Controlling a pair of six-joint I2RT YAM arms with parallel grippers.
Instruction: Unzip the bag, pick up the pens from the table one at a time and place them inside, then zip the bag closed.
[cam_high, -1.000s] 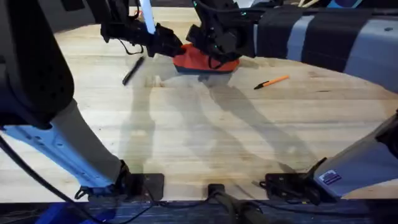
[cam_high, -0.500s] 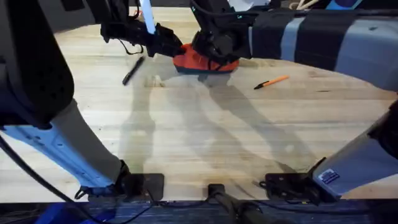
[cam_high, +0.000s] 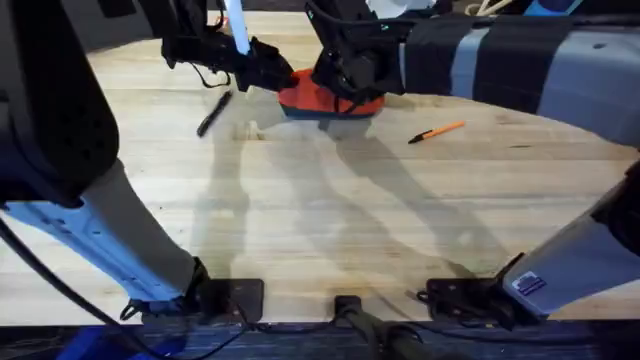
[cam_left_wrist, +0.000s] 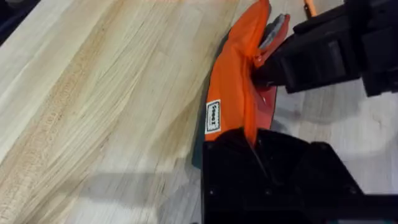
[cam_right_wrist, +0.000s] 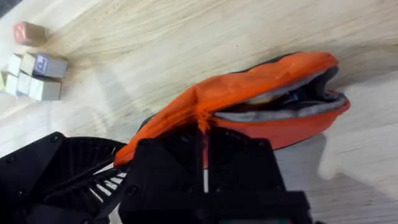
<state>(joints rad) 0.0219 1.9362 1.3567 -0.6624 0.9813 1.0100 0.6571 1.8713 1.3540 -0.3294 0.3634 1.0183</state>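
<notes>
Left gripper (cam_left_wrist: 252, 146) pinches bag (cam_left_wrist: 233, 93) end; right gripper (cam_left_wrist: 267, 65) at zipper.

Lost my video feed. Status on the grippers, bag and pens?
Left gripper shut on the bag end. Right gripper shut at the zipper; bag partly open. Black pen and orange pen on the table, nothing blocking.

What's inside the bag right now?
The bag gapes partly open; grey lining shows, no pen visible. Deeper interior is hidden. The black pen and orange pen lie on the table.
</notes>
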